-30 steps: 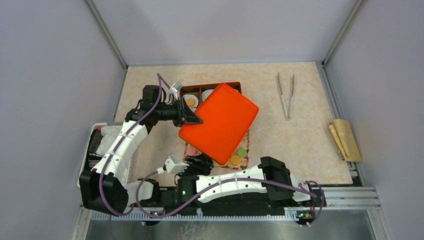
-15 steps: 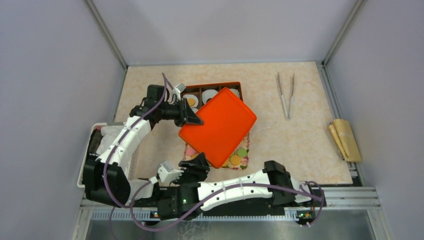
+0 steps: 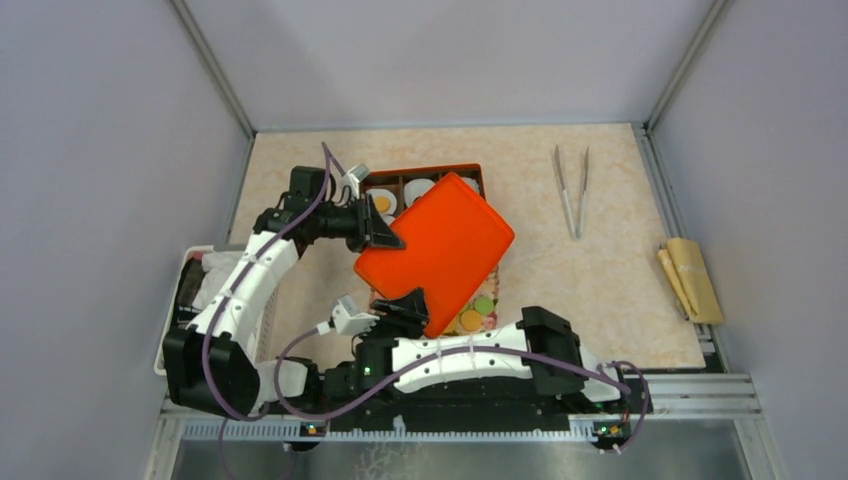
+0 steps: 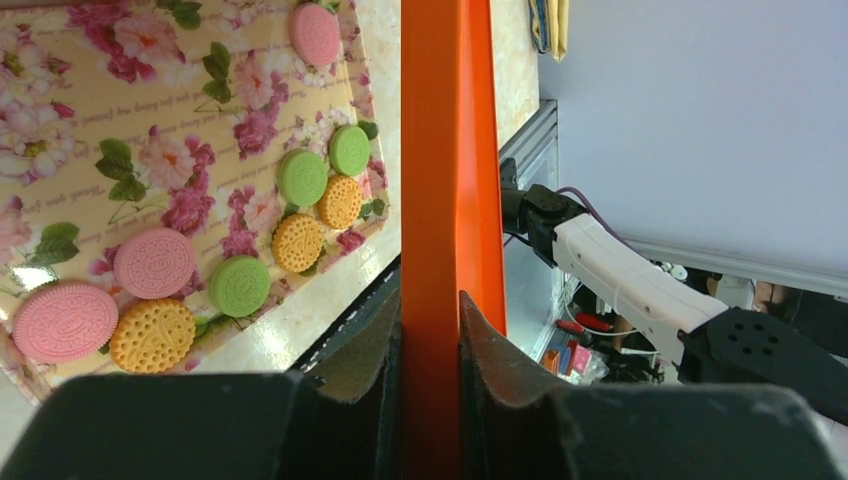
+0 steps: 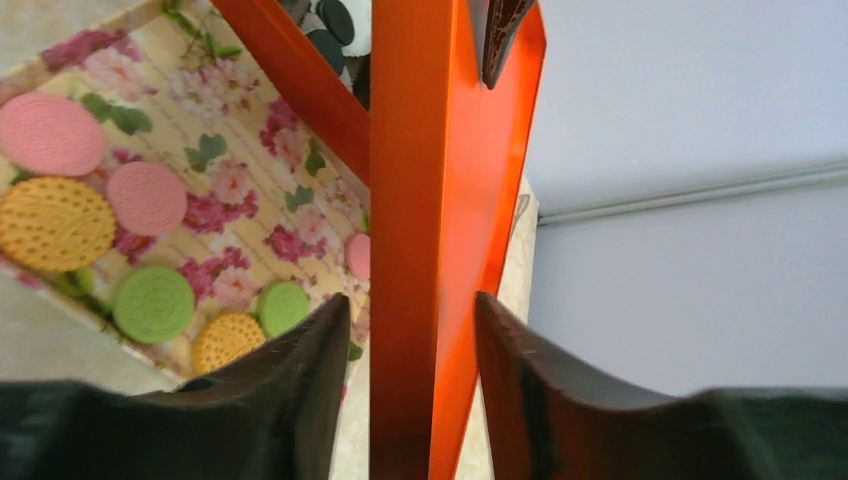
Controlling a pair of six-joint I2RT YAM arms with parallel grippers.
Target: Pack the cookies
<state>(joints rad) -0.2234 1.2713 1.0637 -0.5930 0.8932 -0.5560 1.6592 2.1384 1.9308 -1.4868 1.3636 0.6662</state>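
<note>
A flat orange lid (image 3: pixel 435 252) hangs tilted over the floral tray (image 3: pixel 492 318) and the orange divided box (image 3: pixel 470 172). My left gripper (image 3: pixel 388 238) is shut on the lid's left edge, seen edge-on in the left wrist view (image 4: pixel 431 330). My right gripper (image 3: pixel 412 306) is open with its jaws on either side of the lid's near edge (image 5: pixel 410 310), not pressing it. Pink (image 4: pixel 153 262), green (image 4: pixel 240 285) and orange cookies (image 4: pixel 298 242) lie on the tray. They also show in the right wrist view: pink (image 5: pixel 50 133), orange (image 5: pixel 55 222), green (image 5: pixel 153 304). Black cookies (image 5: pixel 335 30) sit in the box.
White paper cups (image 3: pixel 415 189) sit in the box's compartments, one with an orange cookie (image 3: pixel 381 204). Metal tongs (image 3: pixel 572 190) lie at the back right. A rolled brown paper (image 3: pixel 690 278) lies at the right edge. A white basket (image 3: pixel 190 290) stands at the left.
My right gripper still straddles the lid's near edge. The lid has barely shifted in my left gripper.
</note>
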